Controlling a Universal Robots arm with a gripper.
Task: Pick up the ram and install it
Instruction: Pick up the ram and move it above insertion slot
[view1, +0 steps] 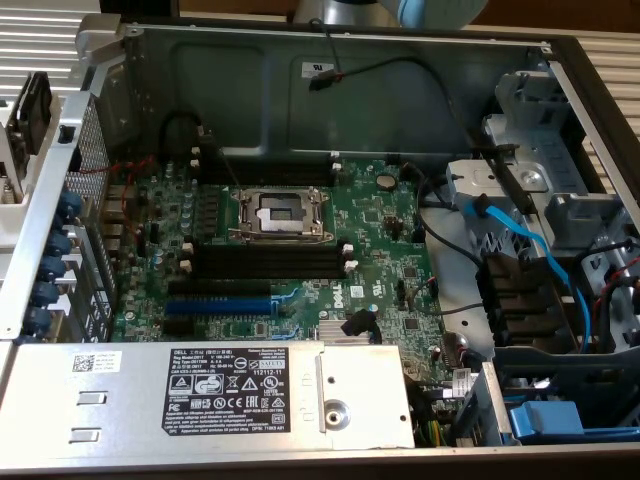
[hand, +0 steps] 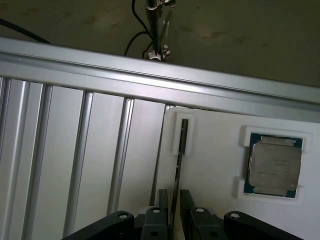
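While the thin dark ram (hand: 178, 170) stands edge-up in white tray (hand: 215, 150) | black tool (hand: 174, 196) released, straddling it

Green motherboard (view1: 380, 230) carries a CPU socket (view1: 280, 212); power supply (view1: 240, 395) at its six o'clock, blue cable (view1: 520, 240) at three

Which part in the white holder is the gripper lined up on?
The ram, the thin stick on edge, straddled by the open gripper; not the square processor.
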